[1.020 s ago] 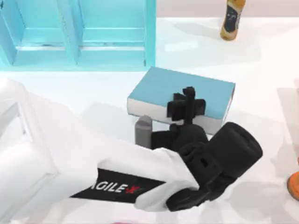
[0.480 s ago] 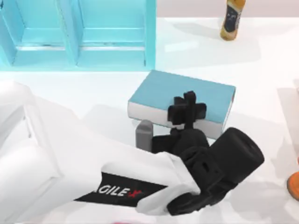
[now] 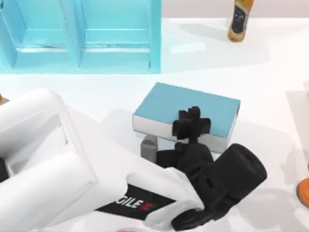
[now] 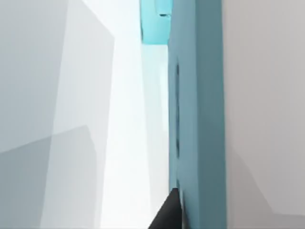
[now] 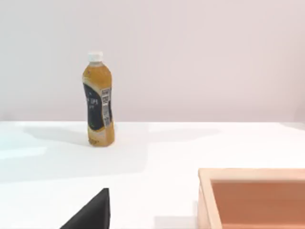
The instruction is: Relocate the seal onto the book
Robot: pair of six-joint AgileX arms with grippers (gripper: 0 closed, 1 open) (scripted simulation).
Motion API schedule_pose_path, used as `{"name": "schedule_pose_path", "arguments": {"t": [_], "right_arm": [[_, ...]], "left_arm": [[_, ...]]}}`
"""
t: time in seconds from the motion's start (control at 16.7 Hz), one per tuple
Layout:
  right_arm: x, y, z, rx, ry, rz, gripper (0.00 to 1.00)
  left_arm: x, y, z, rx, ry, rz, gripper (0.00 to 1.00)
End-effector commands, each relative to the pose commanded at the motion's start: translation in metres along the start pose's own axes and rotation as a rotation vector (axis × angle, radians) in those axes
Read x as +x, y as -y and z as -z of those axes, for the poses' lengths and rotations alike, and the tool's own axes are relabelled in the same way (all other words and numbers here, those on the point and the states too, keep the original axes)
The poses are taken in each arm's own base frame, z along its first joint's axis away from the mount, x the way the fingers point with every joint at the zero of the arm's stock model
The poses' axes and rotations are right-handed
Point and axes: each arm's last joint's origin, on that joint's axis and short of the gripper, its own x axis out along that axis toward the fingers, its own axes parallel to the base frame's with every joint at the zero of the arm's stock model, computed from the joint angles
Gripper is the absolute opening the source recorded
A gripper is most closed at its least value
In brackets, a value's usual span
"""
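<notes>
At the far left of the white table [image 3: 270,87] stands a light-blue shelf unit [image 3: 82,34], its open compartments facing the camera above. In front of it my left arm, white with a black AgileX band, reaches from the table's left side toward the middle. A small grey part of its gripper shows just beside the near left corner of the book, partly hidden by the arm.

The book [image 3: 193,106] is held by the left gripper over the middle of the table, teal cover up and white page edges toward the near side, turned a little askew. The left gripper [image 3: 192,123] hangs over the near edge of the book, a black cross-shaped mass against the teal cover. That claw is clenched on the book, and the seal cannot be made out apart from the black of the gripper. In the left wrist view the teal cover runs close along the camera.

Farther right, at the back of the table, an amber drink bottle [image 3: 240,19] stands upright. The right wrist view faces this bottle, with a shallow wooden box [image 5: 252,195] nearer; the right gripper [image 5: 93,214] shows as one dark tip, its claw's state untellable
</notes>
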Motion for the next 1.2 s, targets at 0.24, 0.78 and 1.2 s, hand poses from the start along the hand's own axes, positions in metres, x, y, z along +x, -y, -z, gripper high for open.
{"name": "schedule_pose_path", "arguments": {"t": [0.24,0.78,1.2], "right_arm": [[0.0000,0.0000,0.0000,0.000,0.000,0.000,1.00],[0.0000,0.0000,0.0000,0.000,0.000,0.000,1.00],[0.0000,0.0000,0.0000,0.000,0.000,0.000,1.00]], "left_arm": [[0.0000,0.0000,0.0000,0.000,0.000,0.000,0.23],[0.0000,0.0000,0.0000,0.000,0.000,0.000,0.90],[0.0000,0.0000,0.0000,0.000,0.000,0.000,1.00]]}}
